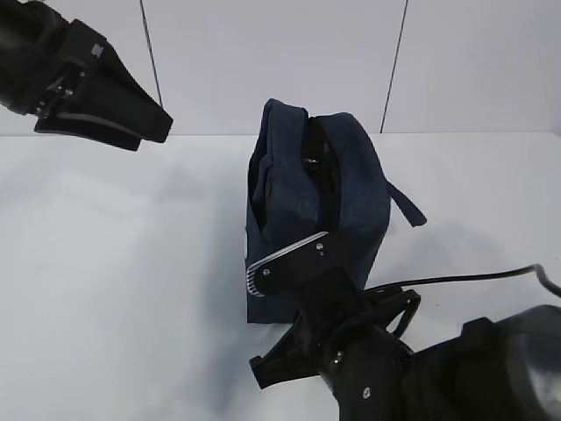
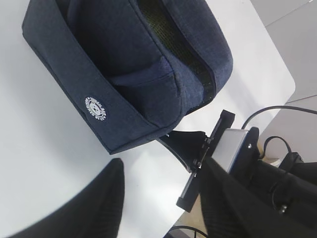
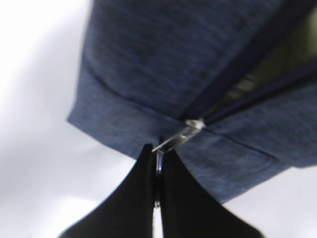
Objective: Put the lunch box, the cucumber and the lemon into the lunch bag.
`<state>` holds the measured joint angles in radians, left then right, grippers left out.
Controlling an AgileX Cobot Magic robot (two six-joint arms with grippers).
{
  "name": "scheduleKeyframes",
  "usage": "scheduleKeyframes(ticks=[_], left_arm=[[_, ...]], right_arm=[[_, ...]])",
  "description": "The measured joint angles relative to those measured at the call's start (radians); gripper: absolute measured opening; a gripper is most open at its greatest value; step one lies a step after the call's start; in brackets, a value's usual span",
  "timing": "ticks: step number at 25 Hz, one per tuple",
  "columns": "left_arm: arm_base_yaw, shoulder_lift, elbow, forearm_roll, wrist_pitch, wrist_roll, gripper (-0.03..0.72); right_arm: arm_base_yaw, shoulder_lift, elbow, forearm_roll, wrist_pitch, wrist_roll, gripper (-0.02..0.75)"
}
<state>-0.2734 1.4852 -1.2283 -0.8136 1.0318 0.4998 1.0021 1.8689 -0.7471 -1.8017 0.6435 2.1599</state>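
Observation:
The dark navy lunch bag stands in the middle of the white table, and its top zipper gapes open along most of its length. It also shows in the left wrist view and the right wrist view. My right gripper is shut on the silver ring pull at the near end of the zipper. From outside it sits at the bag's near lower end. My left gripper is open and empty, raised at the far left, away from the bag. The lunch box, cucumber and lemon are out of view.
The white table runs to a white panelled wall behind. A loose bag strap hangs off the bag's right side. A black cable trails over the table from my right arm.

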Motion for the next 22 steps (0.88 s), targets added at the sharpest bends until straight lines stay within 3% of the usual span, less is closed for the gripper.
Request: scheduleKeyframes(ticks=[5, 22], left_arm=[[0.000, 0.000, 0.000, 0.000, 0.000, 0.000, 0.362], [0.000, 0.000, 0.000, 0.000, 0.000, 0.000, 0.362]], right_arm=[[0.000, -0.042, 0.000, 0.030, -0.034, -0.122, 0.008], [0.000, -0.188, -0.002, 0.448, -0.082, -0.693, 0.008]])
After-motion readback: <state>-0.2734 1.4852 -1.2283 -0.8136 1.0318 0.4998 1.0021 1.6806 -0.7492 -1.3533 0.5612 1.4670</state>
